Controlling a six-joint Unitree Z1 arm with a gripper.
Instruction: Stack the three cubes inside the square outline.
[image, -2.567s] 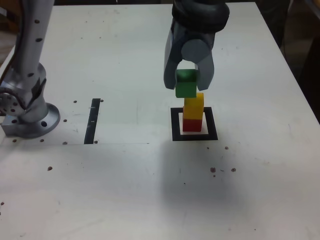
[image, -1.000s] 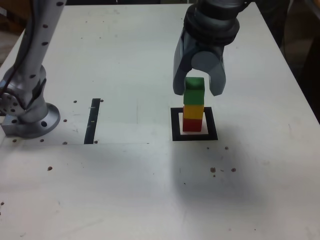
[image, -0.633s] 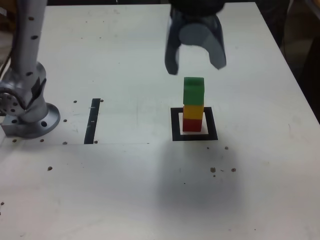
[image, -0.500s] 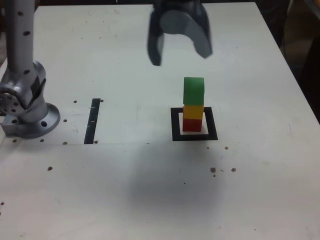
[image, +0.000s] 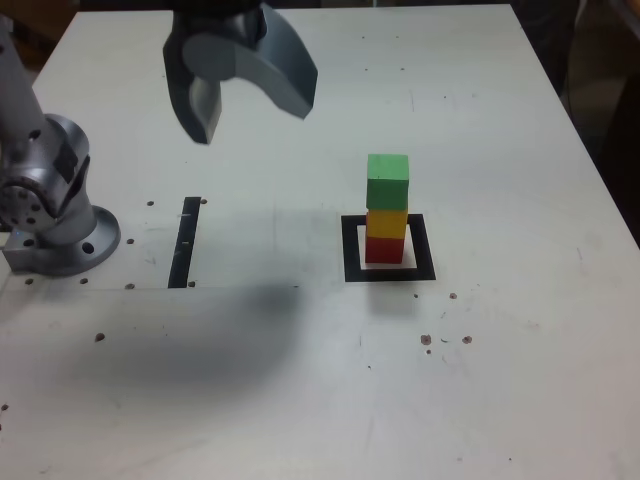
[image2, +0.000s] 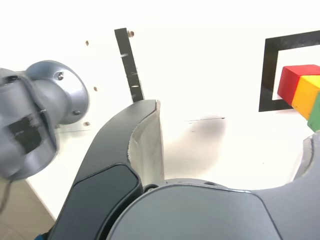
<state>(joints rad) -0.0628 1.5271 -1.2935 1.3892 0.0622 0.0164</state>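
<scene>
The square outline (image: 389, 249) holds the finished stack: red cube (image: 385, 248), yellow cube (image: 387, 221), green cube (image: 387, 180) on top. Farther back, your gripper (image: 243, 98) hangs wide open, empty. Any table jolt could topple the stack.

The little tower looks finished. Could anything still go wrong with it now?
Possibly. The green cube seems to sit slightly off-centre on the yellow cube and red cube, so a table bump might topple it. The open tool hangs nearby; a swing back could hit the stack inside the square outline.
</scene>
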